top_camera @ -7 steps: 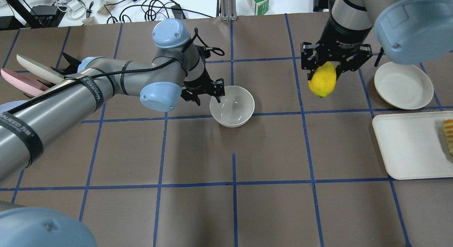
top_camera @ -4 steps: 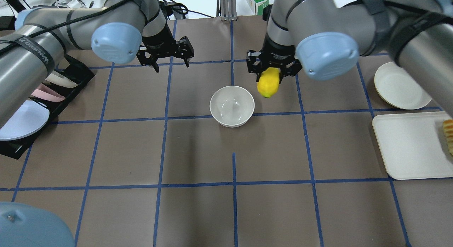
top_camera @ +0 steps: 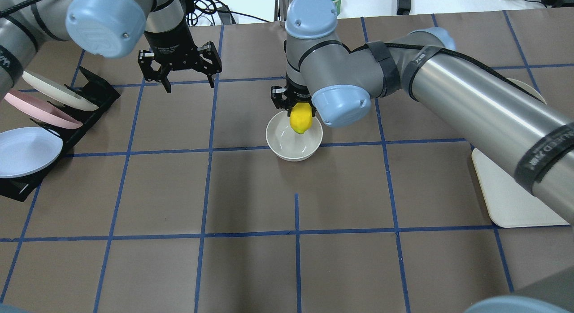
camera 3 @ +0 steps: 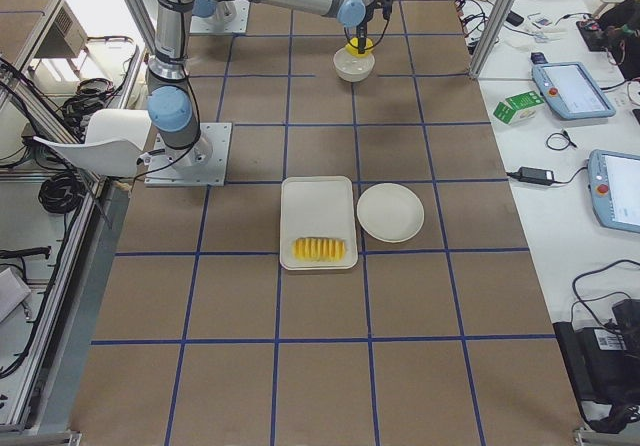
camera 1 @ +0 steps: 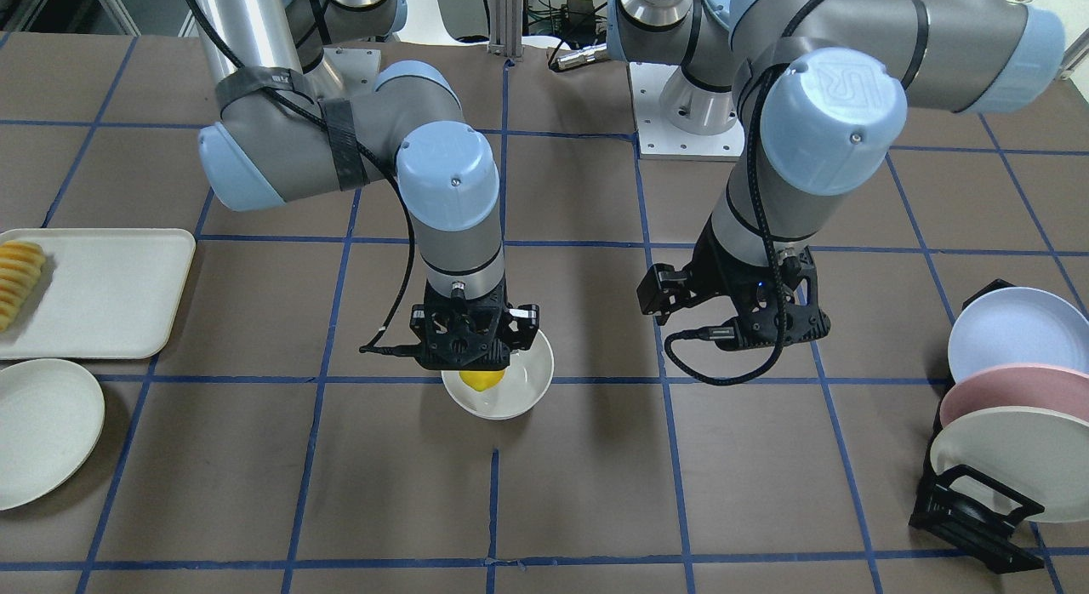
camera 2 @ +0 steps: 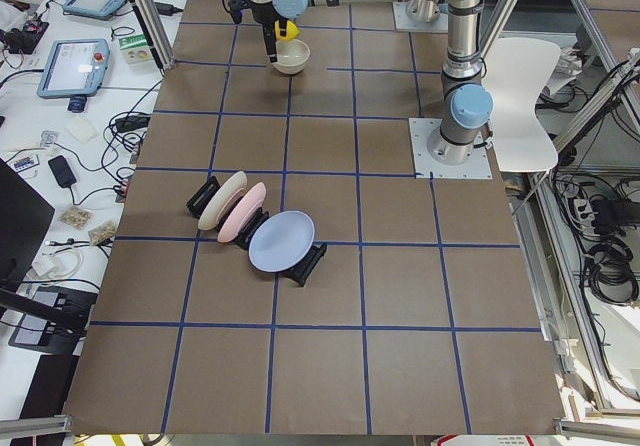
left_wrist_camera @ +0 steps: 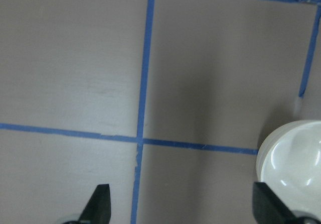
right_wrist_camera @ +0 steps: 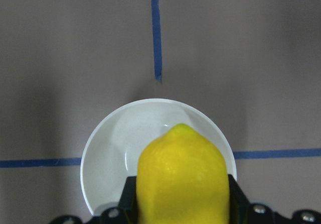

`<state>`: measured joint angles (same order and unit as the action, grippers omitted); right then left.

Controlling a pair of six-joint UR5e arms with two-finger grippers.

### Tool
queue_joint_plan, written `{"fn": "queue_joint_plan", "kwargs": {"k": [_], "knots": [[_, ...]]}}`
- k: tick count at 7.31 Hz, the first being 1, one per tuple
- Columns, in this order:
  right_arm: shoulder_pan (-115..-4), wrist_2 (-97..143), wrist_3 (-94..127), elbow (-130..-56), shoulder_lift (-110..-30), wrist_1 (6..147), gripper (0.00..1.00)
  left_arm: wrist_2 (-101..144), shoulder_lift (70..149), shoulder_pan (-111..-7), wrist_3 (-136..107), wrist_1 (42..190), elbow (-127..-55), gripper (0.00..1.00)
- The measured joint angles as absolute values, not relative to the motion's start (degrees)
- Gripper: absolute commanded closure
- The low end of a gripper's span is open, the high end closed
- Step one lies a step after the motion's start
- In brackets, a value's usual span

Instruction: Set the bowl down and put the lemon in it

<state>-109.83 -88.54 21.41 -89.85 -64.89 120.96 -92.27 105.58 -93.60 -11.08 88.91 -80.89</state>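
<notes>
The off-white bowl (top_camera: 287,148) stands upright on the brown table near the middle, also seen in the front view (camera 1: 527,398). My right gripper (top_camera: 301,110) is shut on the yellow lemon (top_camera: 301,119) and holds it point-down just over the bowl's far half. The right wrist view shows the lemon (right_wrist_camera: 183,176) between the jaws with the bowl (right_wrist_camera: 118,148) right under it. My left gripper (top_camera: 189,83) is open and empty, well to the left of the bowl and above the table. In the left wrist view the bowl (left_wrist_camera: 296,156) shows at the lower right.
A black rack (top_camera: 92,95) with several plates stands on the table's left half. A white tray (camera 1: 102,296) with sliced orange-yellow food (camera 1: 19,279) and a flat off-white plate (camera 1: 42,428) lie on the robot's right side. My right arm (top_camera: 471,102) covers part of them from overhead.
My right gripper has carried the lemon left, from beside the bowl to over it, and lower. My left gripper has drifted further left, still open. The bowl has not moved.
</notes>
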Motion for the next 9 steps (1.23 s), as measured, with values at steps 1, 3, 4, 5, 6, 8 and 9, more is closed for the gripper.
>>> {"fn": "queue_joint_plan", "kwargs": {"k": [1, 3, 4, 5, 6, 8, 9], "knots": [[-110.22, -88.57, 20.90, -89.94, -63.10, 122.19, 0.64, -92.42, 103.99, -93.63, -11.21, 92.07, -80.89, 0.00], [-111.48, -88.59, 20.56, -90.16, -60.19, 123.59, 0.57, -92.68, 101.34, -93.66, -11.69, 95.94, -81.63, 0.00], [-111.89, -88.59, 20.45, -90.21, -59.44, 123.76, 0.16, -92.78, 100.61, -93.57, -11.72, 96.48, -81.85, 0.00], [-112.06, -88.92, 19.65, -90.33, -58.98, 123.81, 0.00, -92.85, 100.25, -93.44, -11.71, 96.63, -81.89, 0.00], [-112.11, -89.77, 18.40, -90.58, -58.70, 123.85, 0.00, -92.89, 100.20, -93.38, -11.70, 96.66, -82.04, 0.00], [-112.07, -90.79, 17.68, -90.67, -59.23, 123.91, 0.00, -92.92, 100.72, -93.35, -11.67, 96.66, -82.74, 0.00], [-111.77, -90.91, 17.40, -90.60, -61.10, 123.55, 0.00, -92.94, 101.46, -93.34, -11.63, 96.64, -83.06, 0.00]]}}
